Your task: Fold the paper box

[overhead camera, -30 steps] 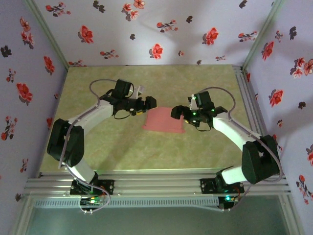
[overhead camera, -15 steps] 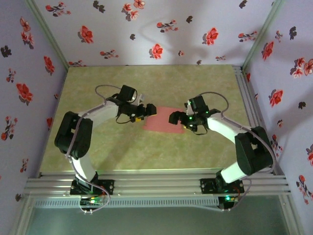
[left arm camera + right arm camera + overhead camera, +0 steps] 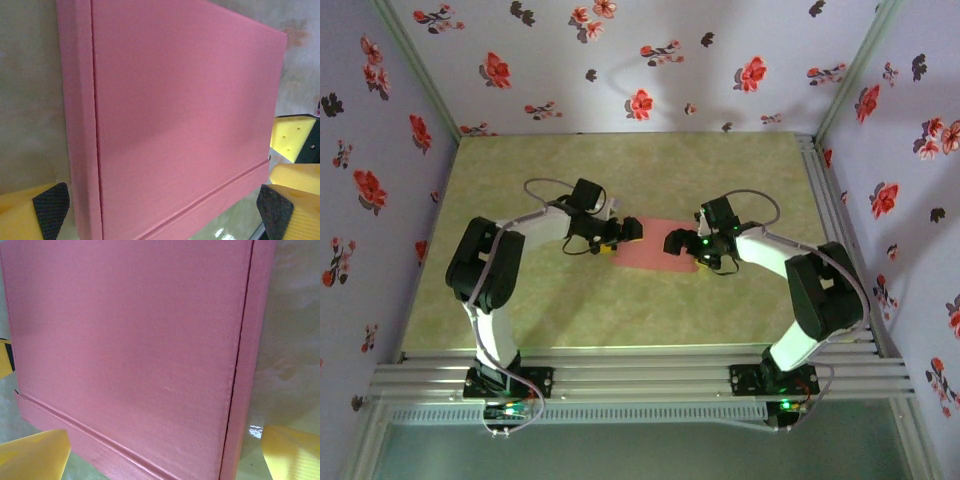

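I am seeing the paper box (image 3: pixel 656 246) lying flat, pink face up, mid-table (image 3: pixel 620 170); it is not looking fully folded yet; left gripper (image 3: pixel 628 231) and right gripper (image 3: pixel 674 241) are hovering wide open, holding nothing.

Paper box (image 3: pixel 652 252) flat on table (image 3: pixel 720 170), left end effector (image 3: pixel 629 231) at its left edge; right end effector (image 3: pixel 675 241) opposite
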Controlling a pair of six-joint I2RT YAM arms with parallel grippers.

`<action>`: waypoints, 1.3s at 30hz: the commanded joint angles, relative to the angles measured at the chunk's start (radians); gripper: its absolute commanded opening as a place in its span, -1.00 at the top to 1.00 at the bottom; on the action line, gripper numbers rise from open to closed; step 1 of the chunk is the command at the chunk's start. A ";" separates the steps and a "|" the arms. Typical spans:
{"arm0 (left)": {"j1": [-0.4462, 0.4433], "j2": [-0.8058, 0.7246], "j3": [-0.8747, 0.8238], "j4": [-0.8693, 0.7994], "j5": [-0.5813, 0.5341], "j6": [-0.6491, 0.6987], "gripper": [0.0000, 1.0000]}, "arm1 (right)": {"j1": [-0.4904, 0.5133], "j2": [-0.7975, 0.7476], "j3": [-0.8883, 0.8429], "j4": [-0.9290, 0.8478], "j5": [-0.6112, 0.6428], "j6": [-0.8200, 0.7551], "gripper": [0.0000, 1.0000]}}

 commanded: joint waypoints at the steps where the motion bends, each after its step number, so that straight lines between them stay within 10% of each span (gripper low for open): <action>1: -0.007 0.015 0.032 0.018 0.002 0.016 -1.00 | 0.003 0.013 0.040 0.029 0.022 -0.003 -0.97; 39: 0.010 -0.187 0.075 0.012 0.106 -0.028 -1.00 | -0.076 -0.180 0.119 -0.099 -0.149 -0.042 -0.95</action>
